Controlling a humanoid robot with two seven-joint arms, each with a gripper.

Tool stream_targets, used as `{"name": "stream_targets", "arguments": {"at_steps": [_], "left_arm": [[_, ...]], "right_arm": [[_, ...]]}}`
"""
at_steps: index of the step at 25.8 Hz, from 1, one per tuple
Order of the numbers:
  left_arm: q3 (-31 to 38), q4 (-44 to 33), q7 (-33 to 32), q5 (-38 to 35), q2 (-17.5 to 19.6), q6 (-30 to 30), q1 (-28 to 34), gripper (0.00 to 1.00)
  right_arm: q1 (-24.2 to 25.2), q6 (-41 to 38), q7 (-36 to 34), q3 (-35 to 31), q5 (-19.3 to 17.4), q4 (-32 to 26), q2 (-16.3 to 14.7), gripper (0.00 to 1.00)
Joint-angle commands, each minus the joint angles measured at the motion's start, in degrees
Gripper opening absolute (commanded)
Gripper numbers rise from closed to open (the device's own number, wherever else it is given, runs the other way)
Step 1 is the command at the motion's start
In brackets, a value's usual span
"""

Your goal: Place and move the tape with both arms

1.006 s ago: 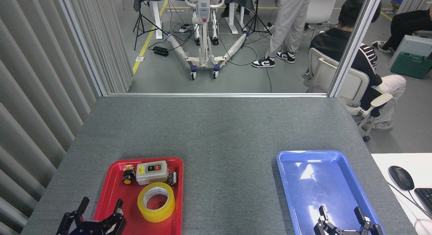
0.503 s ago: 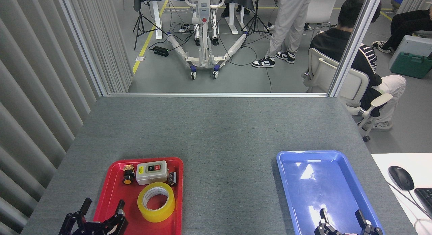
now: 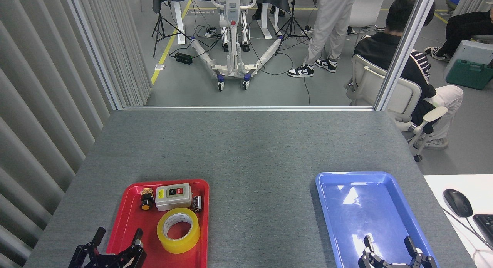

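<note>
Lying flat: the tape (image 3: 178,230) sat low in the red tray (image 3: 122,222), lower left of frame, just below the grey switch box (image 3: 173,196).
Left gripper (image 3: 116,241): fingers spread, empty, just left of the roll.
Right gripper (image 3: 388,247): fingers apart, empty, over the blue tray (image 3: 342,198) at lower right.
Risk: a finger could have nudged the box, or skidded the roll against the tray rim.
</note>
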Motion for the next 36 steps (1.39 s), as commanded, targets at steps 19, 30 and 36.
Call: {"name": "stream_targets", "arguments": {"at_steps": [19, 30, 36], "left_arm": [[-0.02, 0.50, 0.06, 0.02, 0.60, 0.04, 0.00, 1.00], [-0.11, 0.24, -0.03, 0.19, 1.21, -0.66, -0.62, 1.00], [-2.40, 0.59, -8.65, 10.48, 5.78, 0.83, -7.82, 1.00]], "right_arm": [[-0.18, 0.07, 0.21, 0.18, -0.07, 0.01, -1.16, 0.99], [0.17, 0.24, 0.12, 0.26, -0.07, 0.01, -0.89, 0.99], [0.17, 0.24, 0.12, 0.18, -0.07, 0.01, -1.16, 0.99]]}}
